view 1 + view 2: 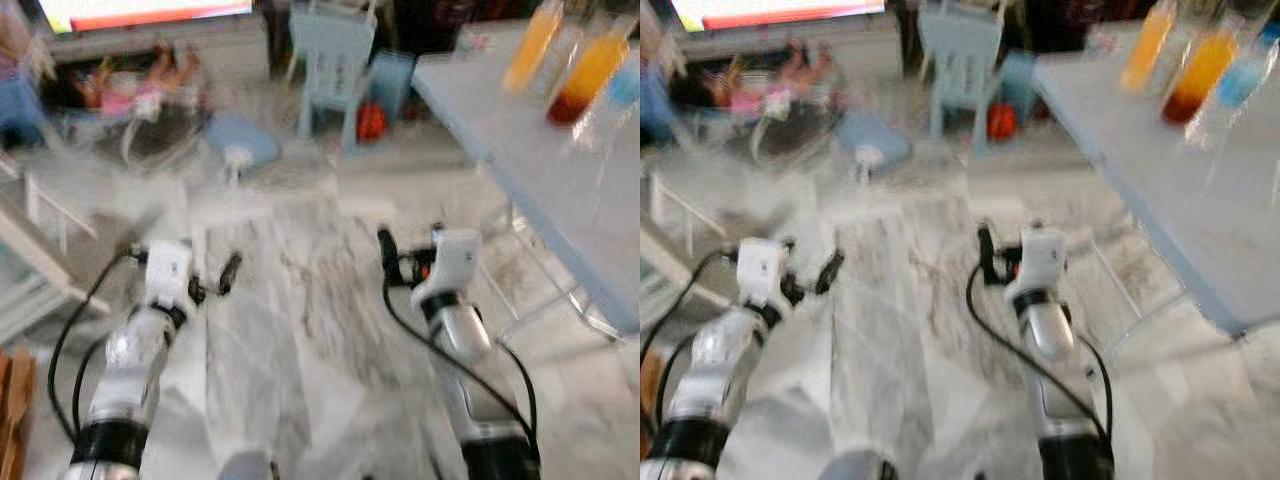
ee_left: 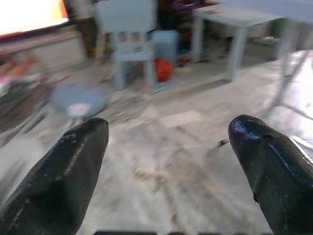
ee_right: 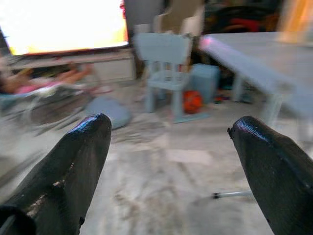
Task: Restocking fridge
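The things we mean to restock are the bottles standing on the pale table, well ahead of our right fingers and off to their outer side; no fridge can be made out. We can pick out an orange bottle, a taller one with orange liquid over a dark red base, and a clear one with a blue label, packed close together near the table's far edge. The blur of walking hides their caps and whether they touch.

We judge them full, so fairly heavy for their size, with smooth plastic walls that could slip and give a little under pressure. The best hold looks to be across the middle of the body, fingers on either side, below the shoulder and above the base, so the weight hangs straight. The clear bottle seems thinnest and may dent.

Our right gripper hangs over the marble floor with its fingers spread wide and nothing between them. Our left gripper is likewise released and empty, its fingers well apart.

Beyond both sets of fingertips stand a small light blue chair, a red ball just beside its legs, and a round blue cushion on the floor. A bright screen glows at the back.
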